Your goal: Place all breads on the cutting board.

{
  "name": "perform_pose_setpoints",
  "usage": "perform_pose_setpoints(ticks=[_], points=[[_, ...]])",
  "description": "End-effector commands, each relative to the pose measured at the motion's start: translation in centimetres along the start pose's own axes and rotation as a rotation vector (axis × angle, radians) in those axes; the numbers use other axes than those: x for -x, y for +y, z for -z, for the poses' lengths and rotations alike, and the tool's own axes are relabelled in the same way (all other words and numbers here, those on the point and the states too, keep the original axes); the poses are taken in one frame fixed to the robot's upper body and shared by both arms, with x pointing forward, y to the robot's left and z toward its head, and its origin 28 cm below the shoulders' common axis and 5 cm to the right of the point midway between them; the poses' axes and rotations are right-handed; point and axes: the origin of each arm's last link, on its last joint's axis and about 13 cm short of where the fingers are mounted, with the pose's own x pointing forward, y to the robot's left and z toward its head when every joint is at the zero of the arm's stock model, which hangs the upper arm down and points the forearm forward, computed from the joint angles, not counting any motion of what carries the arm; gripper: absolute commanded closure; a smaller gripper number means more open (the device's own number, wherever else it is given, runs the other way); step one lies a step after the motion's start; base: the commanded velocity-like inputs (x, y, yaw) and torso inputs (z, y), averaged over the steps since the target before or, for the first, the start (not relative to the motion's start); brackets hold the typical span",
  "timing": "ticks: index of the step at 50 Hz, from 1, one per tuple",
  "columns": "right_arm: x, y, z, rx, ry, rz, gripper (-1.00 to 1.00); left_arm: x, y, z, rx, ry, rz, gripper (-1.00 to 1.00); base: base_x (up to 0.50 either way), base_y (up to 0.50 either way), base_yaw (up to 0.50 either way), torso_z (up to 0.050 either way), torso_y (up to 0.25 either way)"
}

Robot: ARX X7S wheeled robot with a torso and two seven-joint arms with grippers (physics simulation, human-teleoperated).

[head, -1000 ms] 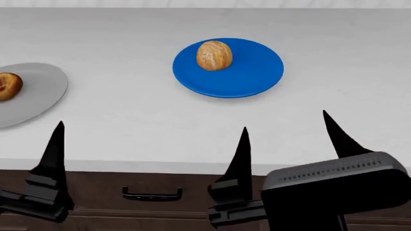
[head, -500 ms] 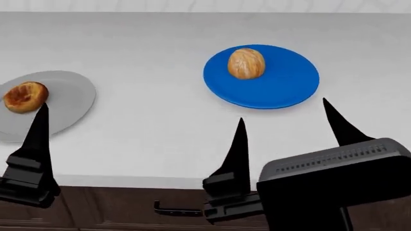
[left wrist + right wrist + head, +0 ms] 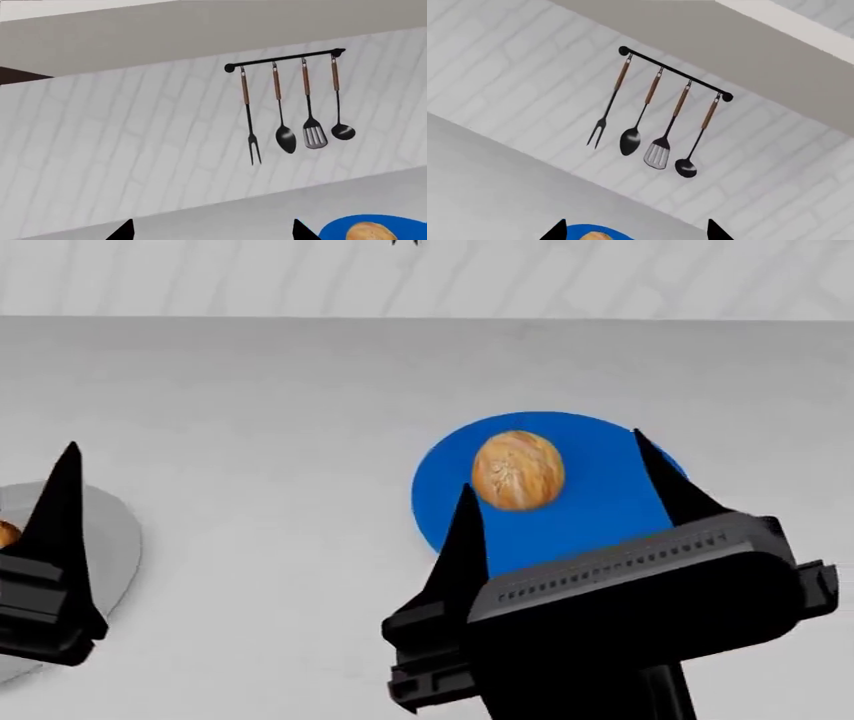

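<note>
Your view moved closer: pale roll (image 3: 518,470) on blue plate (image 3: 454,490) now sits beyond the spread right gripper (image 3: 558,490) fingers; left gripper (image 3: 212,229) is spread too.

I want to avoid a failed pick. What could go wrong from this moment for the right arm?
1. The pale roll is round and sits loose on the blue plate; the open right gripper may push it so it rolls off, or the plate may slide.
2. No cutting board shows in any view, so the place to put it is unknown.
</note>
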Motion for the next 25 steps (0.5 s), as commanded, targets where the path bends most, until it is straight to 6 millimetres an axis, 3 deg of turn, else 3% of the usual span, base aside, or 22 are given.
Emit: perform_pose_setpoints(ticks=[1, 9, 14, 25], points=[[-0.3, 0.5, 0.0, 0.043, 0.021, -0.011, -1.00, -0.1, 0.3, -0.2, 0.014, 0.005, -0.005, -1.00, 0.28, 0.00, 0.00, 0.000, 0.015], [-0.6, 0.3, 0.2, 0.009, 0.041, -0.031, -1.00, -2.7, 3.3, 0.7, 0.066, 0.176, -0.121, -1.00, 0.00, 0.00, 0.00, 0.000, 0.000], [-0.4, 0.0, 0.2, 0.007, 0.058, -0.019, -1.00, -2.6, 4.5, 0.1, 0.088, 0.221, -0.132, -1.00, 0.00, 0.00, 0.00, 0.000, 0.000], [-0.2, -0.7, 0.3, -0.031, 0.067, -0.005, -1.00, -2.1, 6.3, -1.1, -0.040, 0.315, -0.158, -1.00, 0.00, 0.00, 0.00, 0.000, 0.000]])
